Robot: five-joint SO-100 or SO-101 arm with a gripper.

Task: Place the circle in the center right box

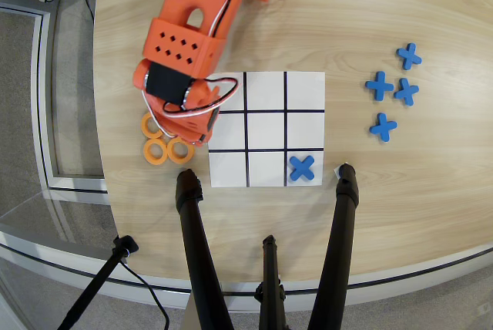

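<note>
Three orange circles show in the overhead view, left of the white grid sheet [266, 83]: one [155, 152] at lower left, one [181, 150] at lower right, and a sliver of one [145, 123] at upper left. My orange arm reaches down over this cluster and hides the spot at its upper right. My gripper [192, 133] hangs above that spot, its fingers hidden under the wrist body. The center right box [231, 131] is the middle-row cell in the sheet's left column, just right of the gripper, with nothing in it.
A blue cross [302, 166] lies in the grid's bottom right cell. Several more blue crosses [391, 89] lie on the wooden table at the right. Black tripod legs [196, 253] stand across the near table edge.
</note>
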